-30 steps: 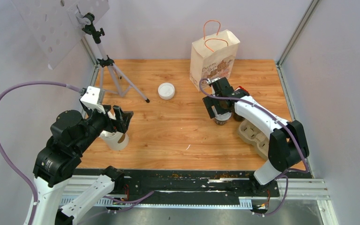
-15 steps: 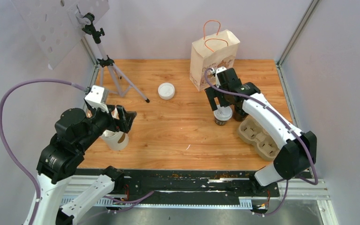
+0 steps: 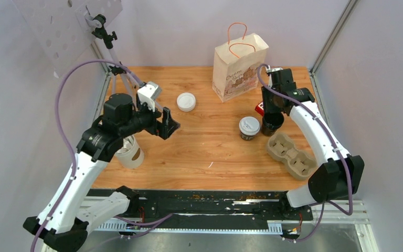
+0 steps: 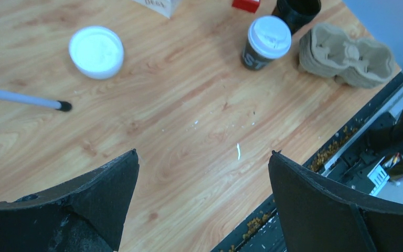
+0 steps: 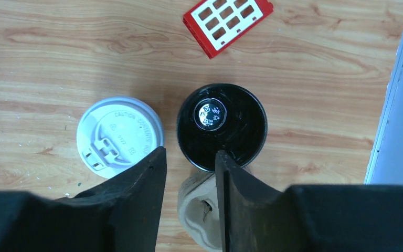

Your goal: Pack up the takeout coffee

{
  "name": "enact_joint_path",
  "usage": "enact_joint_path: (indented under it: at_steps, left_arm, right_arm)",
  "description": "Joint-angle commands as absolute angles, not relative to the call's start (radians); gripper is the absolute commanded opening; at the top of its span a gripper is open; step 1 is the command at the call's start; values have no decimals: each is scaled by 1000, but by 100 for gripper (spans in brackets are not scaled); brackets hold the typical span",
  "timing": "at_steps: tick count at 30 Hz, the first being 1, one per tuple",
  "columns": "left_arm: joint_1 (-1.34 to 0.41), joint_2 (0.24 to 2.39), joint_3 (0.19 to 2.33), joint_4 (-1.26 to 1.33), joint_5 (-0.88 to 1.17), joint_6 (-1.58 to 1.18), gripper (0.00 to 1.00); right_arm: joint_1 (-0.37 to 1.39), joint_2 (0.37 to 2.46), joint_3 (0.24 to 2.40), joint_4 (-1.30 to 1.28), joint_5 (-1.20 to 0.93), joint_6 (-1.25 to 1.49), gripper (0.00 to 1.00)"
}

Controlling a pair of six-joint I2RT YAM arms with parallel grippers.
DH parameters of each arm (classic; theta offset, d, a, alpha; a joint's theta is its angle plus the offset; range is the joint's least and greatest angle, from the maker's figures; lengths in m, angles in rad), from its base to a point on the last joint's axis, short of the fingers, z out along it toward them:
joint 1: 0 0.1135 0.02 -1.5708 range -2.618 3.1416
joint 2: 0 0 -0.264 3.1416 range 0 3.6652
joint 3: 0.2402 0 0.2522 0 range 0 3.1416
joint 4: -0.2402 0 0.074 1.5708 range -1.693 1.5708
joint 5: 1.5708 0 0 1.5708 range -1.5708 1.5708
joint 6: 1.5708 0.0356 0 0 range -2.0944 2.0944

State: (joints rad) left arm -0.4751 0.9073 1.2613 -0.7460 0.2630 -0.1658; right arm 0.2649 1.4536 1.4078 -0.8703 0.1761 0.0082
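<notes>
One takeout coffee cup (image 3: 249, 127) with dark printed sides and a white sip lid (image 5: 119, 135) stands upright on the wooden table, free of both grippers. My right gripper (image 5: 190, 152) hovers above a dark lidless cup (image 5: 222, 126) just right of it. Its jaws are narrowed to a small gap with nothing between them. In the top view this gripper (image 3: 271, 111) points down. My left gripper (image 3: 170, 127) is raised over the table's left middle, wide open and empty. The left wrist view shows the coffee cup (image 4: 265, 42) far ahead.
A paper bag (image 3: 240, 67) with handles stands at the back. A pulp cup carrier (image 3: 291, 155) lies right of the cups, with a red block (image 5: 228, 23) behind them. A loose white lid (image 3: 186, 101), a pale lidless cup (image 3: 131, 153) and a tripod (image 3: 128, 86) are on the left.
My right gripper rose off the lidded cup, moved right over the dark lidless cup, and its jaws narrowed. My left arm came down and swung right, away from the pale cup.
</notes>
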Motion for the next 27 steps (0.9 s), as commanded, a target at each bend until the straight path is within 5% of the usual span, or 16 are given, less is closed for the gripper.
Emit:
enact_joint_path:
  at_steps: [1,4,27]
  left_arm:
    - [-471,894,1174,-644,297,-135,100]
    - [-470,870,1112,-621,188,-151,100]
    - [-470,787,871,-496,358,-50,100]
  right_arm:
    - [207,1454,1396,-845,81,45,35]
    - [189,1469,1376,-822,42,34,27]
    - [170,1587,1379,-804,16,28,22]
